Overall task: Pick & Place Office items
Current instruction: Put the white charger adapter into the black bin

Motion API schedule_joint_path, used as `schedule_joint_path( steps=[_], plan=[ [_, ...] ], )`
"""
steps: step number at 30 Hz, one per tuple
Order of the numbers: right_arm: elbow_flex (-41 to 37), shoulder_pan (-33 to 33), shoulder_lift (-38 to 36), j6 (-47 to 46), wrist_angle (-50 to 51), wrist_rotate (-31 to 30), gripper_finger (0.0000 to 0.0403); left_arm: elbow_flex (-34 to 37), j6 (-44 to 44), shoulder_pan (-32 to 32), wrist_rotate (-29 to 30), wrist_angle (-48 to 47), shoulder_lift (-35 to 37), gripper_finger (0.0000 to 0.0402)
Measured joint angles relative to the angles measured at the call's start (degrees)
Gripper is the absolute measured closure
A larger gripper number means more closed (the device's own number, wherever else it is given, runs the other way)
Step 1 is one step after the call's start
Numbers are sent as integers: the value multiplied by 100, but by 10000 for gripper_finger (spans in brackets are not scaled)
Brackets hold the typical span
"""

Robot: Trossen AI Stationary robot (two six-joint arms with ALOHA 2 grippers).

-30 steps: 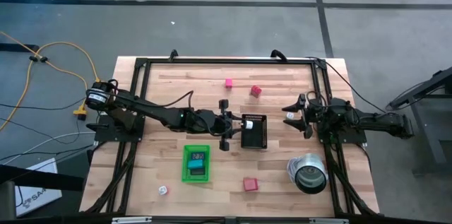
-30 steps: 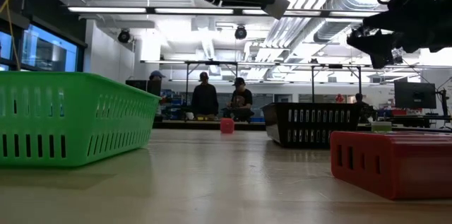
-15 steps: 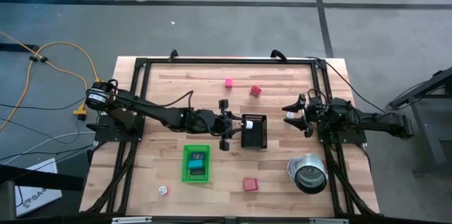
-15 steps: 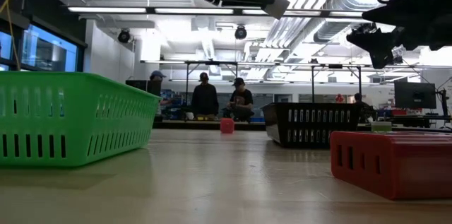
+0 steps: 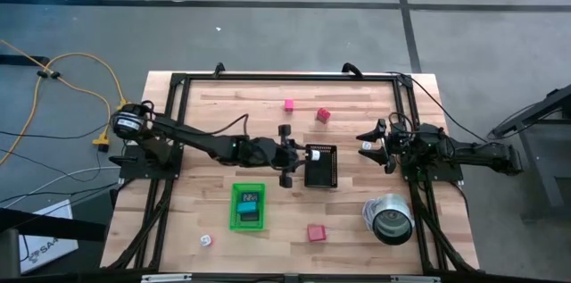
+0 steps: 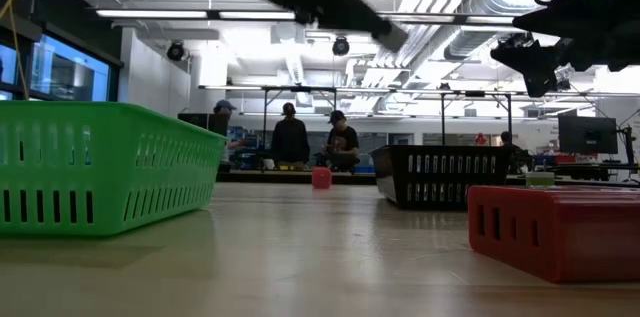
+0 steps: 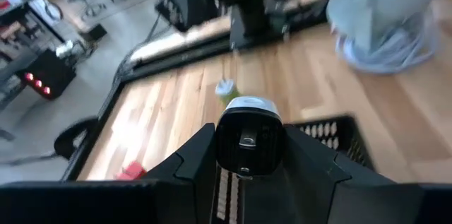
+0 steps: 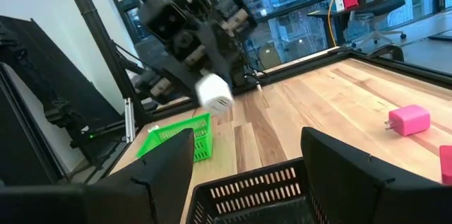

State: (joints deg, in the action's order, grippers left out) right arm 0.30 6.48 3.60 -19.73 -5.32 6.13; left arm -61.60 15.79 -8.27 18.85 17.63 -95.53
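Note:
My left gripper (image 5: 287, 154) reaches out from the table's left to the middle, shut on a small white block (image 8: 213, 91), one of the office items, just left of the black tray (image 5: 321, 166). At the table's right side my right gripper (image 5: 374, 145) waits open with nothing between its fingers. A pink piece (image 5: 289, 104) and a red piece (image 5: 322, 115) lie on the far part of the table. Another red piece (image 5: 315, 232) and a tiny white one (image 5: 206, 240) lie near the front. The green tray (image 5: 248, 205) holds dark pieces. My left gripper pinches the white block (image 7: 247, 131) between its two fingers, which lie on its two sides (image 7: 220, 146). The fingers come almost level from the table's left. The block's free end (image 8: 217, 97) sticks out ahead of the fingertips. It hangs clear above the table.
A shiny silver can (image 5: 390, 219) stands at the front right, beside the right arm's base. The black frame (image 5: 285, 76) runs along the table's far edge. People stand in the room beyond the table (image 6: 290, 139).
My left gripper has eased a little toward the black tray and slightly down, still shut on the white block. My right gripper has stayed where it was.

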Motion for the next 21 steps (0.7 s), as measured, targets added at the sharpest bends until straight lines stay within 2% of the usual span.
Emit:
schedule_joint_path(
  steps=[6,21],
  plan=[
    [0,0,1,1,60,0,155,0,-160,225,-233,71,-260,274],
    [0,0,0,2,85,0,155,0,-83,351,-413,57,-271,274]
  ],
)
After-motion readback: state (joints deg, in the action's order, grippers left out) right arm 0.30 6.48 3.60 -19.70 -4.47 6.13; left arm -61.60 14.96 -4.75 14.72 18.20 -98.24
